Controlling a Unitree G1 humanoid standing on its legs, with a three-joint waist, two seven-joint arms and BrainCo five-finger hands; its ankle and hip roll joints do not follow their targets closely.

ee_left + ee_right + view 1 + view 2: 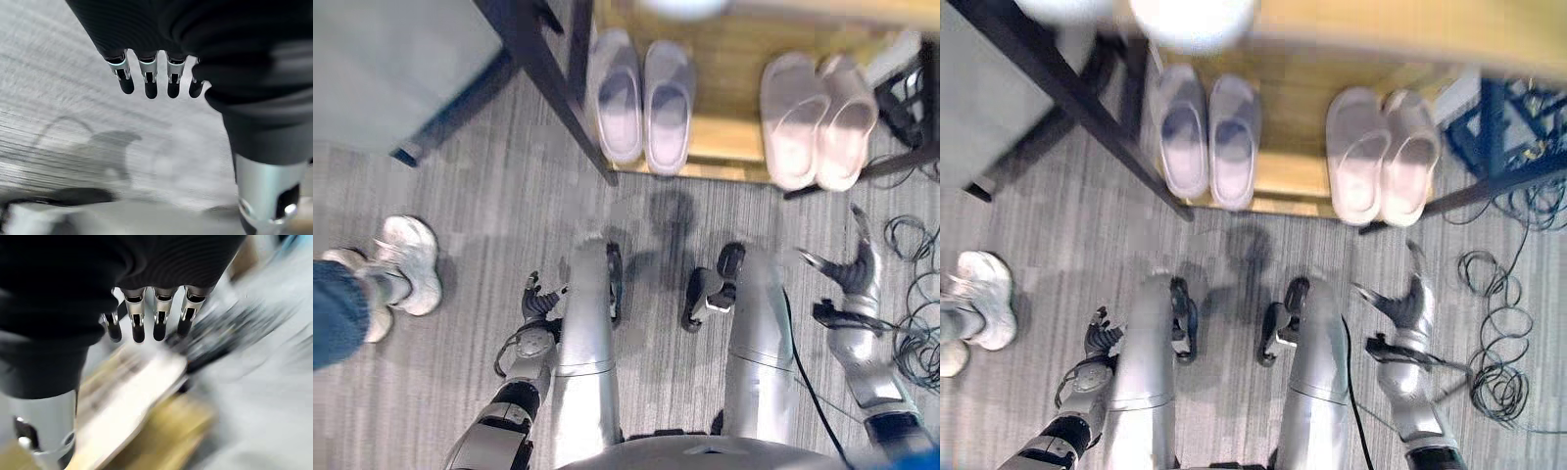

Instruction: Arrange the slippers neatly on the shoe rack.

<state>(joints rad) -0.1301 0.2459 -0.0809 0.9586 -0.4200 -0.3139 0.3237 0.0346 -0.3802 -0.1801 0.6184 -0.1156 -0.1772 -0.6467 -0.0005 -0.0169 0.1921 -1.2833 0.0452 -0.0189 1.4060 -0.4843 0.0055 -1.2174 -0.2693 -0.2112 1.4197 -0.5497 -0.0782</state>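
Resting on the shoe rack (734, 147) at frame top: lavender slippers (644, 98) centre, pink slippers (818, 117) upper right, toes overlapping. Hanging empty, fingers relaxed: left robot hand (540, 299) lower left, right robot hand (857, 269) lower right. Probably worth nudging the pink pair parallel, gently.

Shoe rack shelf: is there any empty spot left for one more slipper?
Yes. The wooden shelf is bare between the pair of lilac slippers and the pair of pink slippers. The pink pair sits close to the dark rack frame, so that end is crowded.
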